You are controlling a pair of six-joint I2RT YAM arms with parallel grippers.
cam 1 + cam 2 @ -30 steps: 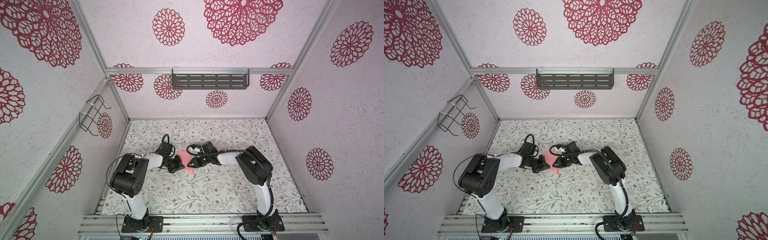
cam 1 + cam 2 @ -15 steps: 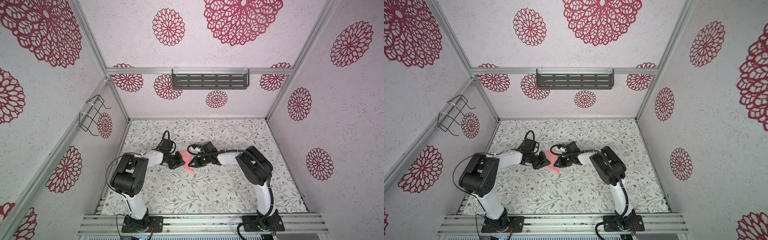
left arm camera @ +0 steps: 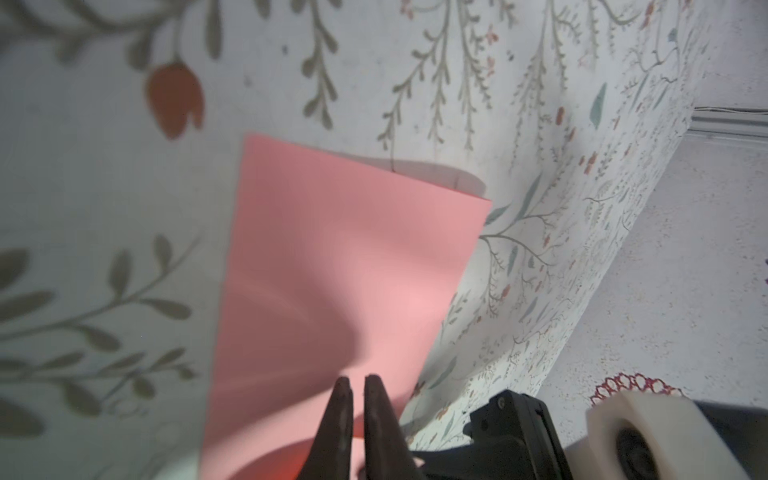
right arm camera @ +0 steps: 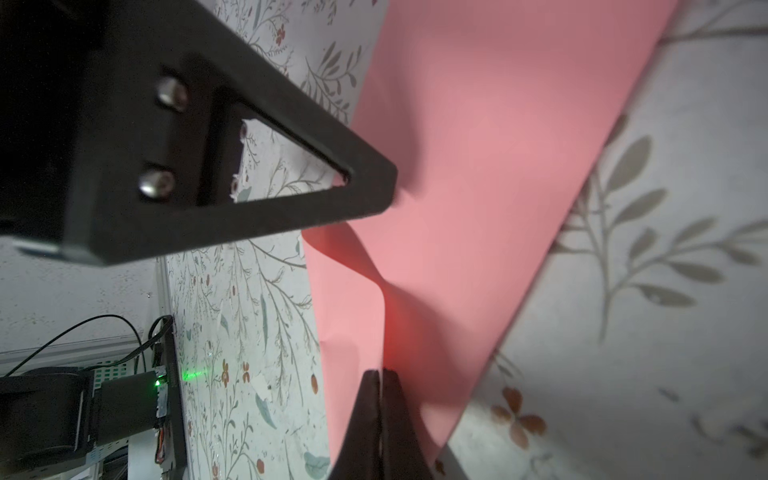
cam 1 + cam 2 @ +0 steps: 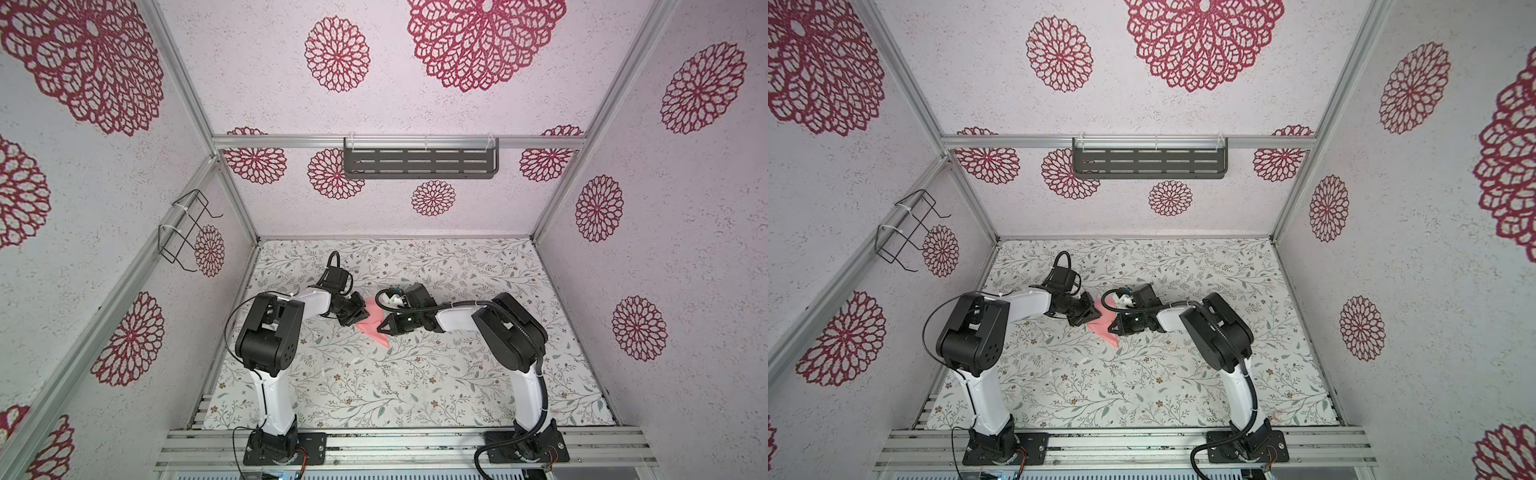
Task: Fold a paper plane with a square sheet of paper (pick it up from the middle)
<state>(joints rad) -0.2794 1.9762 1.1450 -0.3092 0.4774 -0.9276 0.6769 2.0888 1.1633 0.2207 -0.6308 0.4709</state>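
The square sheet of paper [image 5: 374,328] sits mid-table, a little toward the back, between my two grippers; in both top views [image 5: 1103,326] one pink corner points toward the front rail. From the left wrist camera it reads as a plain salmon oblong [image 3: 345,249] lying on the floral table cover [image 5: 415,374], its far edge slightly raised over a shadow. From the right wrist camera the sheet [image 4: 478,166] is buckled, with a soft ridge running between the two grippers.

The left gripper [image 5: 362,321] comes in from the left with its forearm low and nearly level, wrist turned inward. Its jaws stand almost together, only a thin slit showing at the tips [image 3: 357,384], and the paper's wrinkles gather right there, so I read it as pressing and sliding on the sheet. The right wrist camera shows one of its fingers [image 4: 374,187] touching a pucker in the paper.

The right gripper [image 5: 379,329] reaches in from the right, elbow raised, forearm sloping down toward the middle. Its jaws are fully together [image 4: 380,374] on a lifted fold of the same sheet.

Compared with a second ago, the left wrist has shifted slightly toward the back wall, while the right arm holds about the same place and the paper has stayed between them.
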